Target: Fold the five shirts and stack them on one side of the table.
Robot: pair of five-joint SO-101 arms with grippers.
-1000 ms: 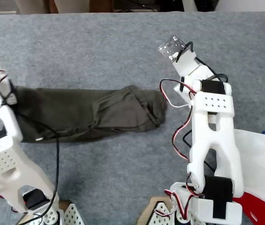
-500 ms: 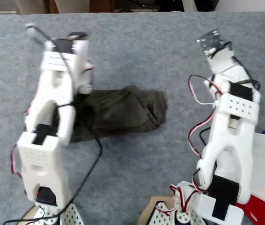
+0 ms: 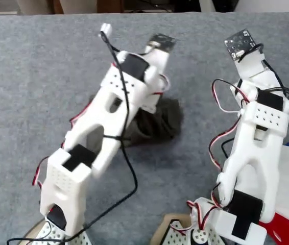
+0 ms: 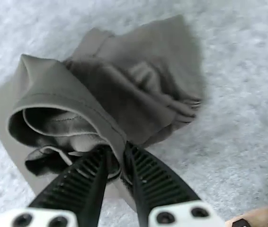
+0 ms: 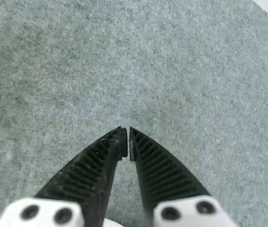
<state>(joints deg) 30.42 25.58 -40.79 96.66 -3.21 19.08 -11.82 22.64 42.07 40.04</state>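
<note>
1. The dark olive-green cotton shirt [image 3: 162,120] lay bunched near the middle of the grey felt-covered bench [image 3: 37,76], partly under my left arm [image 3: 109,117].
2. My left hand [image 4: 116,151] was pinched almost closed on a doubled hem fold of that shirt, with the rest of the cloth spread beyond it.
3. I judged the shirt light, limp and quick to slump. A hem or seam edge offered the surest hold, and thick folds might slip.
4. My right hand [image 5: 128,137] was closed on nothing above bare bench, well apart at about 2 o'clock from the shirt.
</note>
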